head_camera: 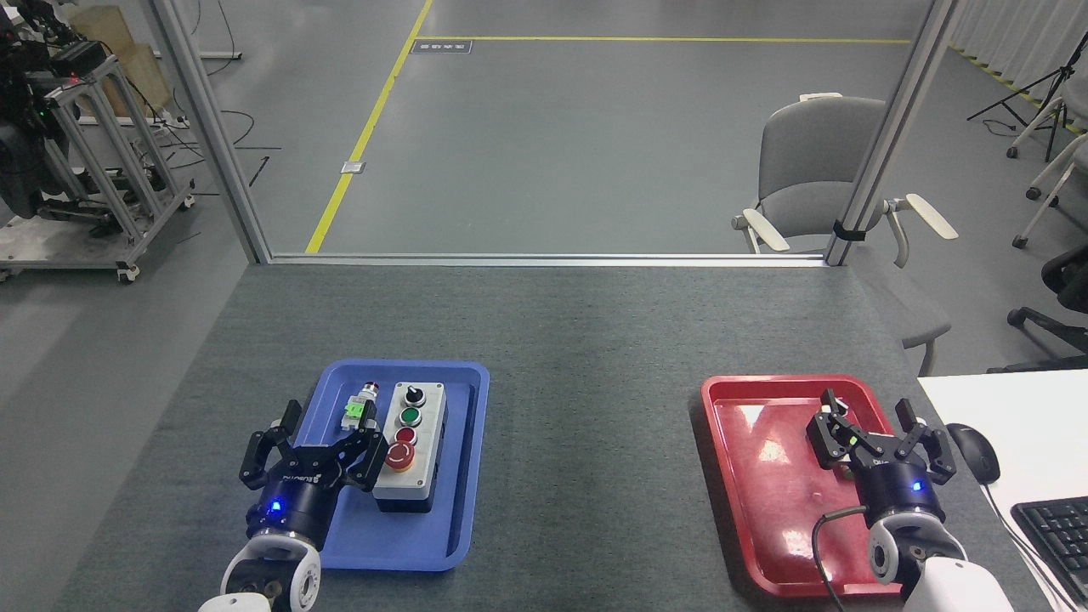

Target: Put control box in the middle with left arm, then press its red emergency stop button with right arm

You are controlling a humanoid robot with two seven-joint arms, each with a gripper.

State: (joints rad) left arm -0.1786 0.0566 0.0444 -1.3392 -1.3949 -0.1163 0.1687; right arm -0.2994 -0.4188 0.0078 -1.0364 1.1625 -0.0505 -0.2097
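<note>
The control box (410, 448), light grey on a black base, lies lengthwise in a blue tray (463, 476) at the left of the table. Its top row runs from a black knob at the far end, through a green and a small red button, to the red emergency stop button (399, 458) at the near end. My left gripper (323, 429) is open, just left of the box's near end, over the tray's left edge. My right gripper (867, 422) is open over a red tray (756, 484) on the right, with nothing between its fingers.
A small loose switch part (360, 408) with a green clip and red tip lies in the blue tray beside the box. Dark grey table (595, 357) stretches between the trays. A mouse (974, 451) and keyboard (1054, 531) sit on a white desk at right.
</note>
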